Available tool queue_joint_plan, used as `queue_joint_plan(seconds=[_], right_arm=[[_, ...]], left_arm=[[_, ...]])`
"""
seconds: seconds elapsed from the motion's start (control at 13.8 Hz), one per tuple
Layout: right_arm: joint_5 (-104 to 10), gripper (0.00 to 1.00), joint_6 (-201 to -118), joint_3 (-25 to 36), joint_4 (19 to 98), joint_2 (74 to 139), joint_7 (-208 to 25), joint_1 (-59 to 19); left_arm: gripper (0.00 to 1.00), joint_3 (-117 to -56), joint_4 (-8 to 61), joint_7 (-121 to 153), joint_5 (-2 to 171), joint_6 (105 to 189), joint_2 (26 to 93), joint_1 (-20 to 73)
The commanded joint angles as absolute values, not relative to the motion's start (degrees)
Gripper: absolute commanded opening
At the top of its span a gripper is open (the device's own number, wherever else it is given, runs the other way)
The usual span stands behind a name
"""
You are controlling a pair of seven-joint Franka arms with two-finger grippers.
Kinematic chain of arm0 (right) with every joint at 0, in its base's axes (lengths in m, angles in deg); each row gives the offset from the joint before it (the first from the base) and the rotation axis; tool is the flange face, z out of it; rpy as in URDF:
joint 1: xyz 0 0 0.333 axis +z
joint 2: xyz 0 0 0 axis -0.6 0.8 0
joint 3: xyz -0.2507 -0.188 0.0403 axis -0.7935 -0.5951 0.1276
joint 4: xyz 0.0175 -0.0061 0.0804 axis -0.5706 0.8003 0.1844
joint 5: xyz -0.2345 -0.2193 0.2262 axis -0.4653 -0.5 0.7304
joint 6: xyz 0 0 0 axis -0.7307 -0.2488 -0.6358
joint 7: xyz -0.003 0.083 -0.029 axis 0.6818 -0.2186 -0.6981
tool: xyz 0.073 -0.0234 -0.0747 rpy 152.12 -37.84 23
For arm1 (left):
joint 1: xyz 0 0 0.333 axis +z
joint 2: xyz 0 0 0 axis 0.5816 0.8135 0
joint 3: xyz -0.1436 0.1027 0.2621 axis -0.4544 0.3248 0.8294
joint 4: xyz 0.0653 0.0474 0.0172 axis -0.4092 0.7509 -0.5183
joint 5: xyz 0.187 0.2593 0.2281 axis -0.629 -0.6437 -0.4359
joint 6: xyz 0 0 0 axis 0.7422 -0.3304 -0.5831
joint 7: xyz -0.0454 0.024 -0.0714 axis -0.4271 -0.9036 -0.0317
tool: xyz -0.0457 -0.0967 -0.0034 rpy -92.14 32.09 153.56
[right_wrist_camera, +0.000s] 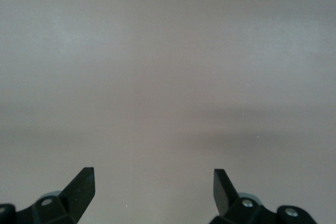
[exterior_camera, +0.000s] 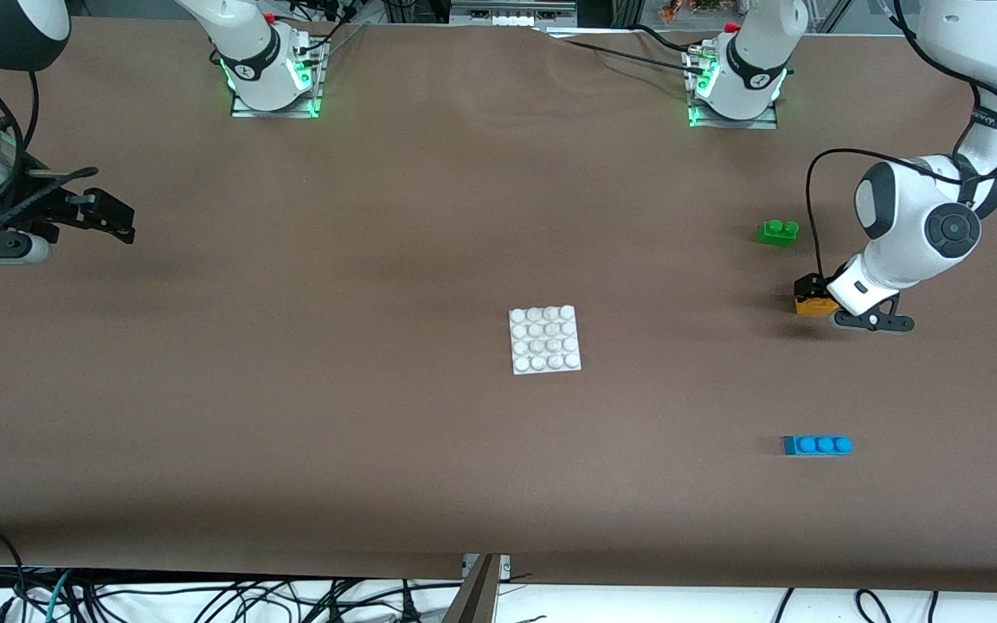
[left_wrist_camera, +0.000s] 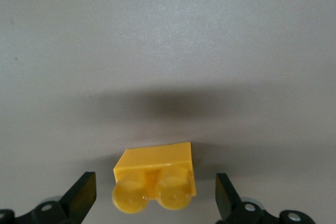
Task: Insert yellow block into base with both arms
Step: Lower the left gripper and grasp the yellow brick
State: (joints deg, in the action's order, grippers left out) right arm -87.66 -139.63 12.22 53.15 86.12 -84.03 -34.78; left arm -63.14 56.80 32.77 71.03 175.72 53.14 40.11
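The yellow block (exterior_camera: 810, 305) lies on the table toward the left arm's end. My left gripper (exterior_camera: 817, 294) is down at it, open, with a finger on each side and a gap to the block on both sides; the left wrist view shows the block (left_wrist_camera: 155, 179) with its two studs between the fingers (left_wrist_camera: 81, 195). The white studded base (exterior_camera: 544, 339) lies flat at the table's middle. My right gripper (exterior_camera: 113, 216) is open and empty above the table at the right arm's end; its wrist view shows only bare table between its fingertips (right_wrist_camera: 84, 187).
A green two-stud brick (exterior_camera: 777, 232) sits farther from the front camera than the yellow block. A blue three-stud brick (exterior_camera: 817, 446) lies nearer to the front camera, toward the left arm's end. The table's front edge (exterior_camera: 498, 567) runs along the bottom.
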Motion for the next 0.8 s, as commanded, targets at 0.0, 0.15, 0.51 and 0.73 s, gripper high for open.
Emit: queue_joint_plan(seconds=[0.0, 0.15, 0.51, 0.73], right_arm=[[-88.27, 1.00, -137.99, 12.29, 51.39, 86.45, -83.96, -34.76], [-88.36, 1.00, -138.52, 12.21, 51.39, 86.53, -84.40, -34.85], [-88.36, 1.00, -138.61, 12.03, 51.39, 86.53, -84.40, -34.94], [-88.36, 1.00, -138.61, 12.12, 51.31, 86.53, -84.05, -34.85]], left_arm=[[1.00, -63.45, 57.85, 33.63, 69.83, 179.62, 54.78, 41.10], [1.00, -63.45, 57.95, 33.11, 69.83, 180.42, 55.66, 41.10], [0.28, -63.45, 57.86, 32.58, 70.01, 180.25, 56.11, 41.10], [0.15, -63.88, 57.42, 32.76, 70.01, 178.24, 54.88, 41.01]])
